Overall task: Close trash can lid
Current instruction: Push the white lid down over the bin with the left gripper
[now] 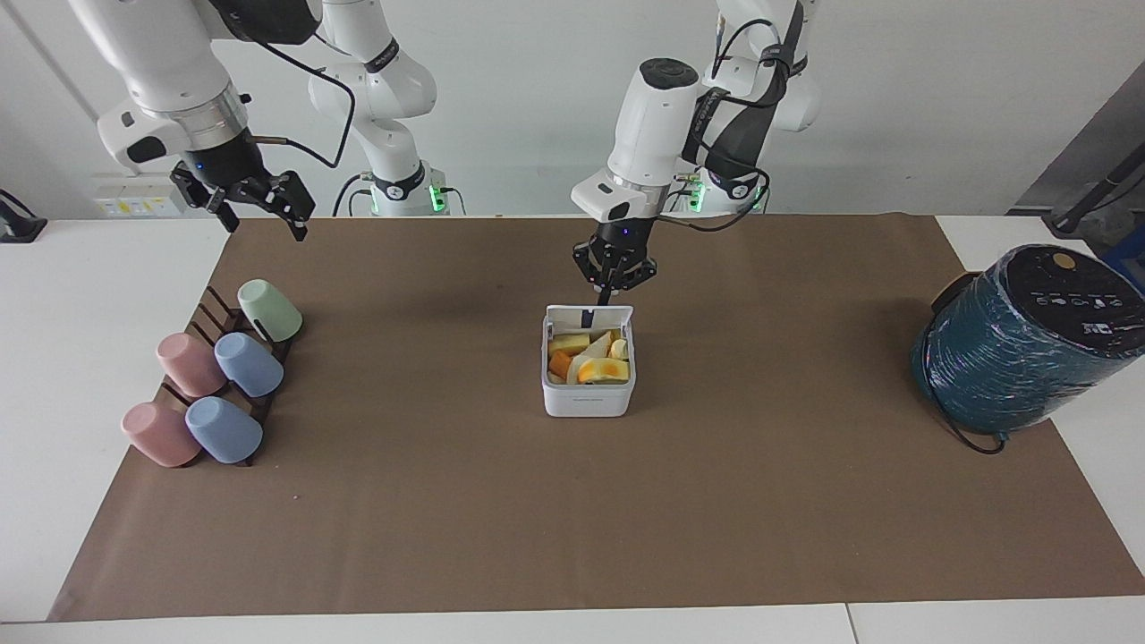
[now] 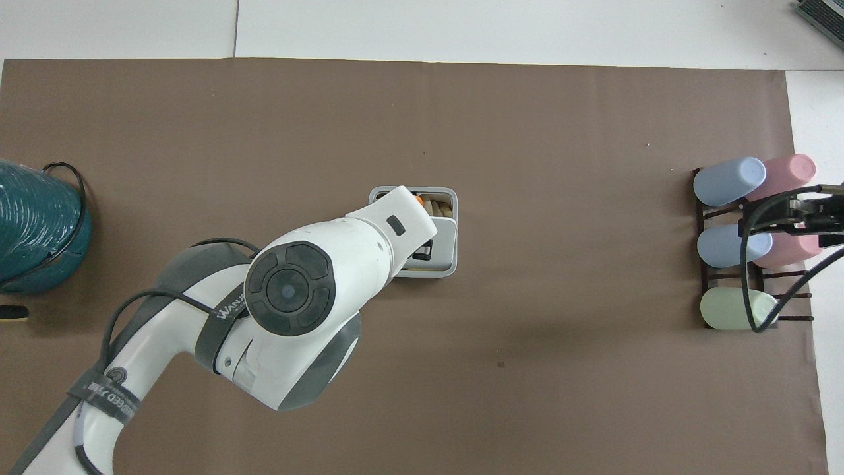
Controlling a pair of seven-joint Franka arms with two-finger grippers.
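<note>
The white trash can [image 1: 588, 399] stands mid-table on the brown mat, full of yellow and orange food scraps. Its lid [image 1: 589, 314] is hinged on the side nearer the robots and leans forward over the opening, partly down, with its blue strip still showing. My left gripper [image 1: 611, 290] is shut and its tips touch the lid's top edge. In the overhead view the left arm covers most of the trash can [image 2: 454, 198], and a strip of the lid [image 2: 446, 239] shows beside it. My right gripper [image 1: 263, 224] is open and waits in the air over the cup rack.
A rack of pastel cups [image 1: 215, 376] lies toward the right arm's end and shows in the overhead view too [image 2: 732, 241]. A large dark teal wrapped cylinder [image 1: 1029, 340] with a cable sits toward the left arm's end, partly visible from overhead [image 2: 36, 224].
</note>
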